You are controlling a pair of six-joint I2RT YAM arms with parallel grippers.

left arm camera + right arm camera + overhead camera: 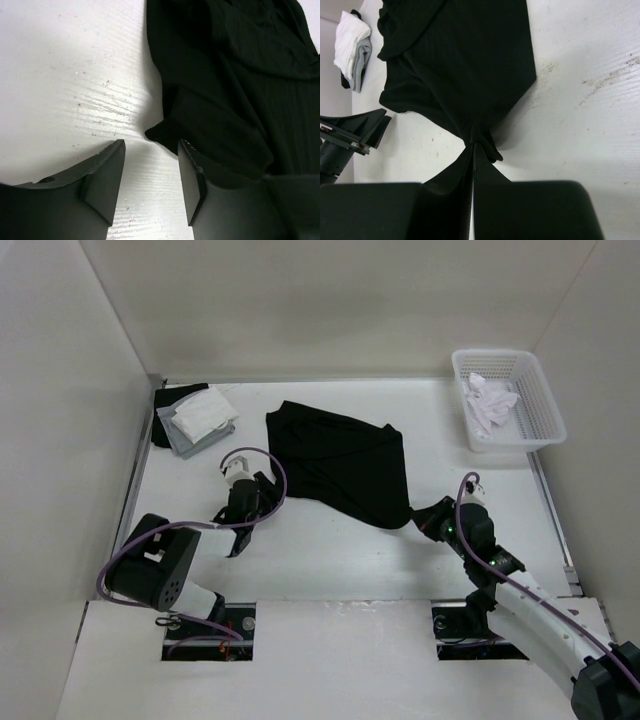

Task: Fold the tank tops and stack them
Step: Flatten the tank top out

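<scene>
Done: a folded pile (200,418) of white and grey is stacked far left of the basket (545,437).
In hand: the black top (340,465) is spread left of the basket, unfolded.
Right: the right gripper (473,150) is clamped on its corner.
Left: the left gripper (150,150) is parted, empty.
Remaining: white cloth (492,405) is left in the basket.

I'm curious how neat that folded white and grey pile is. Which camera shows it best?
Top external: the folded pile shows whole, from above. The right wrist view catches it small, in a corner; the left wrist view misses it.
</scene>
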